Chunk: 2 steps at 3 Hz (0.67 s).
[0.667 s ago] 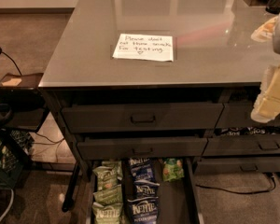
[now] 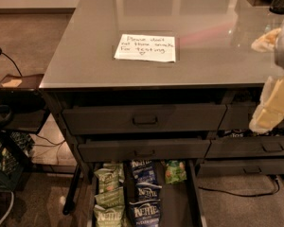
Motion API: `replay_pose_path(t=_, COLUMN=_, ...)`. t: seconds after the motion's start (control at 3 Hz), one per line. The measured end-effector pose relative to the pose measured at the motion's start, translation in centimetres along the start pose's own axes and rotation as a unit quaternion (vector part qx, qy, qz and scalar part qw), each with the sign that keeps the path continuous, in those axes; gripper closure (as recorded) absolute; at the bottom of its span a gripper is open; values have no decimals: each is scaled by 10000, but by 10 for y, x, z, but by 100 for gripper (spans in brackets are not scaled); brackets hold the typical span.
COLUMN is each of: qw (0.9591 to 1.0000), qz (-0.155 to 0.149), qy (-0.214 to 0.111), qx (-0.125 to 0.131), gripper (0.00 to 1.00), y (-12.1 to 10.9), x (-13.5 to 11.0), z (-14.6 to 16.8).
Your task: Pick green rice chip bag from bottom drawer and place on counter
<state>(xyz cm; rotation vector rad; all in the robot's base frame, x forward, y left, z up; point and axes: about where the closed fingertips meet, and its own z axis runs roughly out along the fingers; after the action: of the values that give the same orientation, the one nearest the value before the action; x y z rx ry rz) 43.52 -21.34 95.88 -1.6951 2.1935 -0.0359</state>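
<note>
**Tool High on the Right, Green Bag Waiting in the Drawer**

The counter [image 2: 85, 56] is big, grey and shiny; it fills the top of the view. Under it the bottom drawer [image 2: 179, 203] is pulled out, long and thin, with snack bags in rows. The tool [image 2: 262, 82] hangs at the right edge of the view, up by the counter's front edge and well apart from the drawer; it is wide open.

The green rice chip bag [image 2: 174, 171] lies at the back right of the bottom drawer, near the closed drawer [image 2: 144, 150] above it; nothing holds it yet. The step in hand looks like the reach down. To do it well, the tool should likely go down and to the left, come in from the front so it misses the drawer above, and aim right of the dark blue Kettle bags [image 2: 144, 197]; the bag is small and crinkly, so a soft pinch near its middle seems best.

Next to the earlier frame, the tool sits a little lower; the green rice chip bag, the other bags and the white note [image 2: 146, 48] lie where they were.
</note>
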Motion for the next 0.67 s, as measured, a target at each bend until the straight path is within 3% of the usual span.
replay_pose_path(t=0.67, qw=9960, qz=172, qy=-819, qx=-317, gripper=0, y=40, x=16, z=93)
